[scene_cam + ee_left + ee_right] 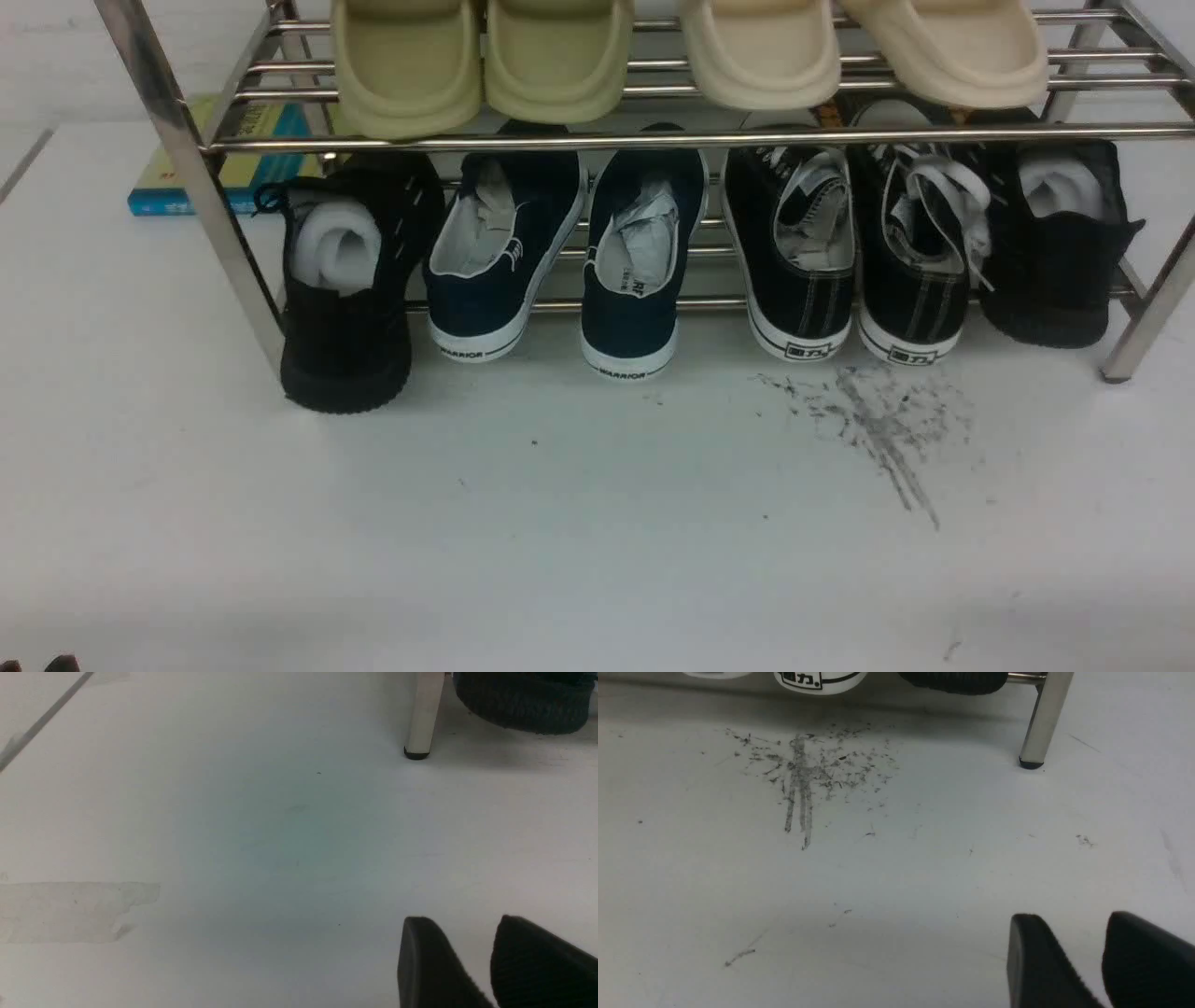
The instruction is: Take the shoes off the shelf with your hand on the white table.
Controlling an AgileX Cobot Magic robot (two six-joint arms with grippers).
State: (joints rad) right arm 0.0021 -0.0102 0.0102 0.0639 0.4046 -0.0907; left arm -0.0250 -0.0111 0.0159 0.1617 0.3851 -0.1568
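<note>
Scuff marks (868,420) before shoes (808,299); knit shoe (1055,280) beside; shelf bar (653,140) overhead.

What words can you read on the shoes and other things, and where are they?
"WARRIOR": on the heel sole of each navy shoe.
"力.": the end of a heel label on a sneaker, in the right wrist view; the rest is cut off.
Sneaker heel labels in the front view: too blurred to read.
Navy insole print: partly hidden, unreadable.
Cover of the book: too blurred to read.
</note>
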